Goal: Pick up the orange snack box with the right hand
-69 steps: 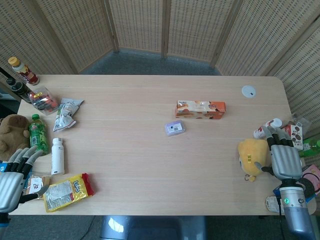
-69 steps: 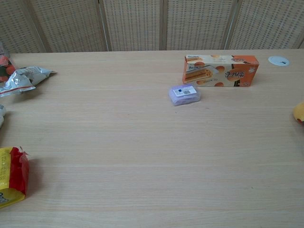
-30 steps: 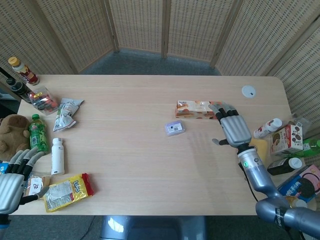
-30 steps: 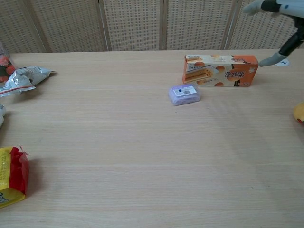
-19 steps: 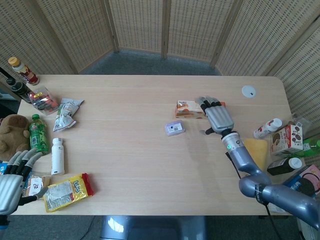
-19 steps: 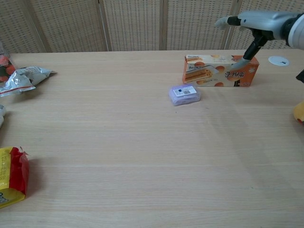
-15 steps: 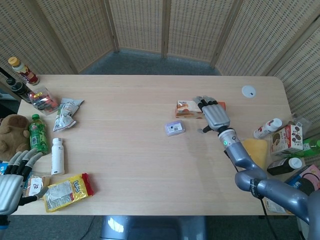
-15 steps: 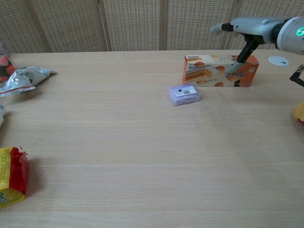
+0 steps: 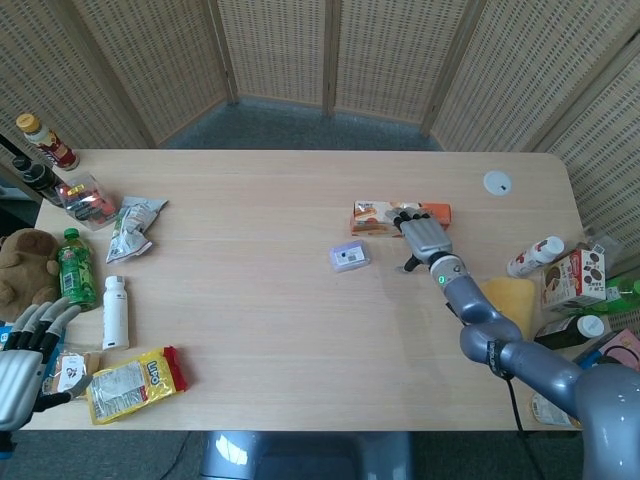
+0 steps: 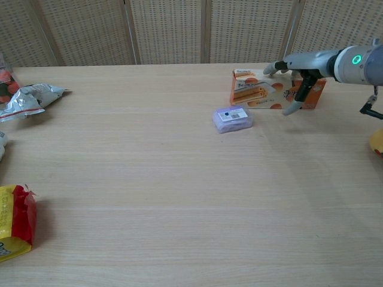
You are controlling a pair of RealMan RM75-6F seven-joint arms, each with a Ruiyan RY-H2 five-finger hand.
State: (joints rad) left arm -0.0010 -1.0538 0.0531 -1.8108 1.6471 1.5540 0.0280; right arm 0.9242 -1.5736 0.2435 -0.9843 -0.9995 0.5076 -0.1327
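While boxed: R hand (image 9: 424,238) atop orange snack box (image 10: 258,88)

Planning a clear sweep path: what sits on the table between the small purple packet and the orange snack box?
Nothing: in the chest view only bare wood separates the small purple packet from the orange snack box; the right hand is over the box's far end.

Orange-and-white snack box (image 10: 263,87), lilac packet (image 10: 232,119), grey right hand (image 9: 425,237), pale wood table (image 10: 179,179).
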